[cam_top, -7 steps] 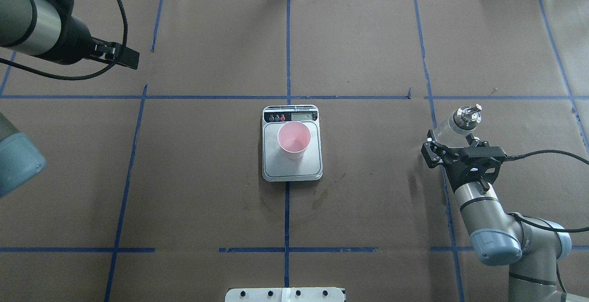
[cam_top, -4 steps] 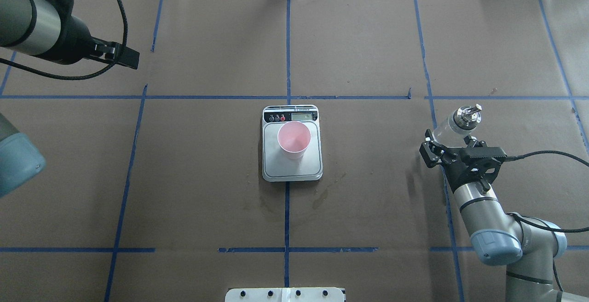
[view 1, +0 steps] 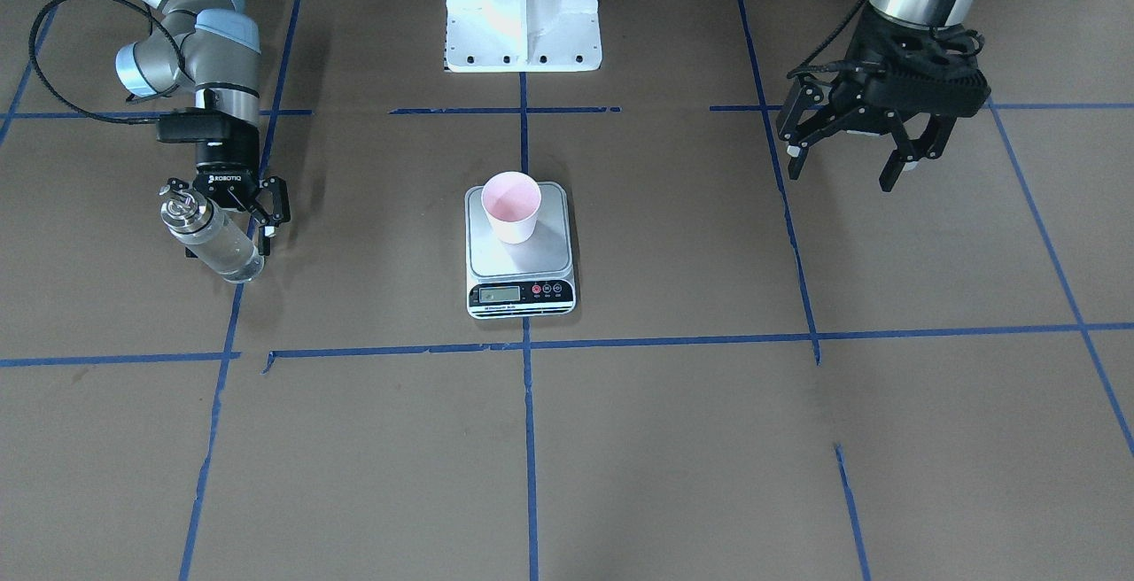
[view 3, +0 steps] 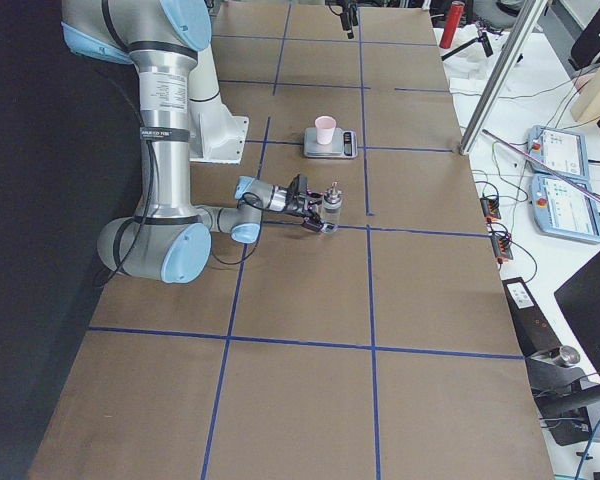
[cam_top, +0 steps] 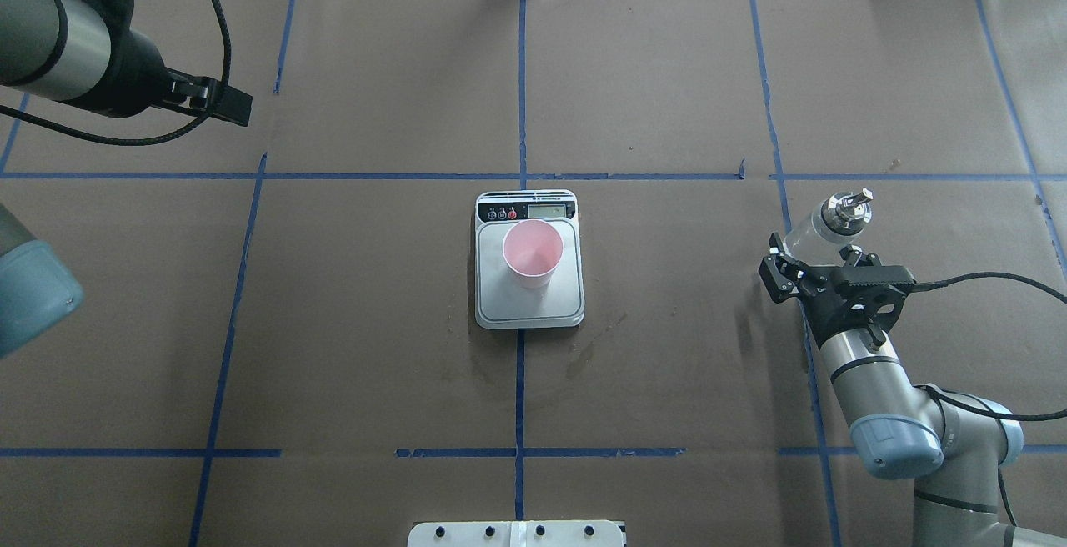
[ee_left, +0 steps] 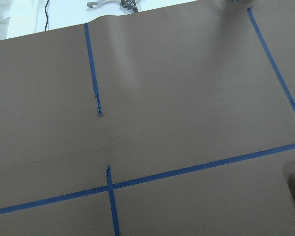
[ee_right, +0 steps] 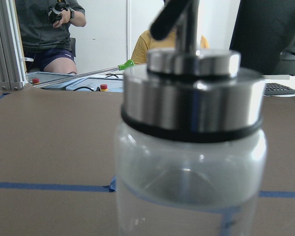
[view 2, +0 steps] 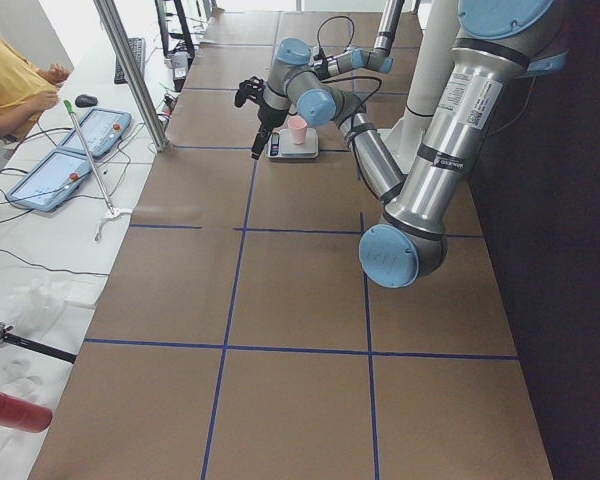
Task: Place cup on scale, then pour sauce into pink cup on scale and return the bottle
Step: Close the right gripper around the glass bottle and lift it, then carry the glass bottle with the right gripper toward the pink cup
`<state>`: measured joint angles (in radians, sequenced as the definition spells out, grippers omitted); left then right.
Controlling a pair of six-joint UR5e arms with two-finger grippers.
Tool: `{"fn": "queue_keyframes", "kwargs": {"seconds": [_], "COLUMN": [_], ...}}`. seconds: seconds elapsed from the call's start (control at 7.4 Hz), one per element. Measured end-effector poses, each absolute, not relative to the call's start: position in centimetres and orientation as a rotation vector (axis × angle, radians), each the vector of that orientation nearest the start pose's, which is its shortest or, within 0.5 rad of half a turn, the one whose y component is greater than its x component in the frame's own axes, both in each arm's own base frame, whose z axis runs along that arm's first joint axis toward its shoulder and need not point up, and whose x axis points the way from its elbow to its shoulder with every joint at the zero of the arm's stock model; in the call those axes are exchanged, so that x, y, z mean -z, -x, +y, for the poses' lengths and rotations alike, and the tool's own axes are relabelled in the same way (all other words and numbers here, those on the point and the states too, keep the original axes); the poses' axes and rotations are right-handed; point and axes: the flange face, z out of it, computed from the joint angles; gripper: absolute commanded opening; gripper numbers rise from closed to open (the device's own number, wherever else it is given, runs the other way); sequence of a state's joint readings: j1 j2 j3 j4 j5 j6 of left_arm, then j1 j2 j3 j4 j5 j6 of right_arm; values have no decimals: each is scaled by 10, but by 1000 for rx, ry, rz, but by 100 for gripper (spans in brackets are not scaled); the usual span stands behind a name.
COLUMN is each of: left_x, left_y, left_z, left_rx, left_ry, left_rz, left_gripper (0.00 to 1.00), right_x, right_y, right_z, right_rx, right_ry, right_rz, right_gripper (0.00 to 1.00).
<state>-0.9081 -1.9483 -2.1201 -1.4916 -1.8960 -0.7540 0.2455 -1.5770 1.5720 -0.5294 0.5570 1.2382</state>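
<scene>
Nearest the robot, the white base plate (cam_top: 517, 533) sat at the edge of the tabletop (cam_top: 667, 405). A little farther out, faint dark stains (cam_top: 581, 357) marked the brown paper just short of the scale. On the robot's right side, the right end effector (cam_top: 813, 251) lay low over the tabletop, its fingers spread wide and gripping nothing. The bottle (cam_top: 821, 228) stood upright at its fingertips, by a blue tape line (cam_top: 773, 147), and we saw no finger touching the glass. The right wrist view was filled by the bottle's silver collar and spout, centred and very close; we could not read a liquid level through the glass. At the centre, well apart from the bottle, the scale (cam_top: 500, 305) lay flat, with its black panel and LCD (cam_top: 546, 211) turned away from the robot. The cup (cam_top: 532, 253) stood upright around the middle of the steel platform, mouth up; we could not tell whether it held liquid. Farthest out, on the robot's left, the left end effector (view 1: 842, 172) hung raised above the tabletop, fingers apart and empty, well away from the scale.
</scene>
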Motion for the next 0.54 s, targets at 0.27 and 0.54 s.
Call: {"fn": "queue_keyframes", "kwargs": {"seconds": [0.27, 0.54], "left_x": [-234, -235], "left_y": [-247, -248], "left_z": [-481, -481], "left_rx": [-52, -51], "left_ry": [-433, -431], "left_rz": [773, 771], "left_gripper": [100, 100], "right_x": [-529, -517], "right_y": [417, 415], "right_z": [-330, -332], "right_rx": [-448, -443], "right_ry": [-1158, -1197], "right_rz": [-628, -622], "right_gripper": [6, 0]}}
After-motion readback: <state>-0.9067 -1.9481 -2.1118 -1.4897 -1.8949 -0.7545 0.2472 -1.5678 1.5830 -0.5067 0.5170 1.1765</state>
